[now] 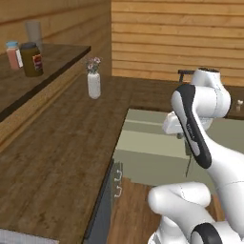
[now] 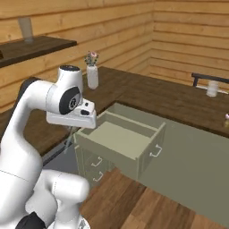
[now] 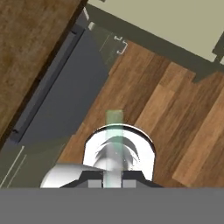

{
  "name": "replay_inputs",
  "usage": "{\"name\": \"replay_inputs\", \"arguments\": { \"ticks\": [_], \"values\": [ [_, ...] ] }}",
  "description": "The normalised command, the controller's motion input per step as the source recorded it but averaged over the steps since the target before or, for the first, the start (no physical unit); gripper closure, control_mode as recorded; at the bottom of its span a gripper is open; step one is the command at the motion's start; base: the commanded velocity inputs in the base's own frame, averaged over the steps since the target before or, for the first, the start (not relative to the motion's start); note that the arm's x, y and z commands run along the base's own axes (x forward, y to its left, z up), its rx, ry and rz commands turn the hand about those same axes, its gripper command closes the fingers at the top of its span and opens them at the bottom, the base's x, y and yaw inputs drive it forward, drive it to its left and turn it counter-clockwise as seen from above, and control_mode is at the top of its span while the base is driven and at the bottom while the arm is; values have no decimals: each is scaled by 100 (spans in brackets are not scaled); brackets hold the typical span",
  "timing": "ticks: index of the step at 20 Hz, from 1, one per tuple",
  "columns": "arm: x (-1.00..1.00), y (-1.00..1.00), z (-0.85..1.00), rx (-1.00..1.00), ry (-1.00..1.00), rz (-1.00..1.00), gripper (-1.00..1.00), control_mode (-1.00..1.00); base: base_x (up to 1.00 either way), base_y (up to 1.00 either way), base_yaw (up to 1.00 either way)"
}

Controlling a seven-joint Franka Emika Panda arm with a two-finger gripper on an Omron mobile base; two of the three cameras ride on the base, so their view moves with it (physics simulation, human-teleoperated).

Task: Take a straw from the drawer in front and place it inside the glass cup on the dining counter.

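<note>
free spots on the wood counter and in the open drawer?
The wood counter is bare from the white flower vase down to the near edge, and again between the vase and the glass cup along the back. The drawer floor looks bare. Crowded: the shelf with jars.

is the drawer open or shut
Open: the drawer is pulled out from the green cabinet, its pale inside showing; nothing shows on the visible floor.
</note>
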Motion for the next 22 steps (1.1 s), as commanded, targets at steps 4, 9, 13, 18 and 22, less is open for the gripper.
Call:
{"name": "replay_inputs", "arguments": {
  "ticks": [4,9,13,18,22],
  "values": [
    [0,0,0,0,0,0,100,100,-60,-100,-9],
    [0,0,0,0,0,0,100,100,-1,-100,-1],
    [0,0,0,0,0,0,100,100,0,-100,-3],
    [0,0,0,0,0,0,100,100,13,-100,-15],
    [0,0,0,0,0,0,100,100,15,-100,-25]
  ]
}}
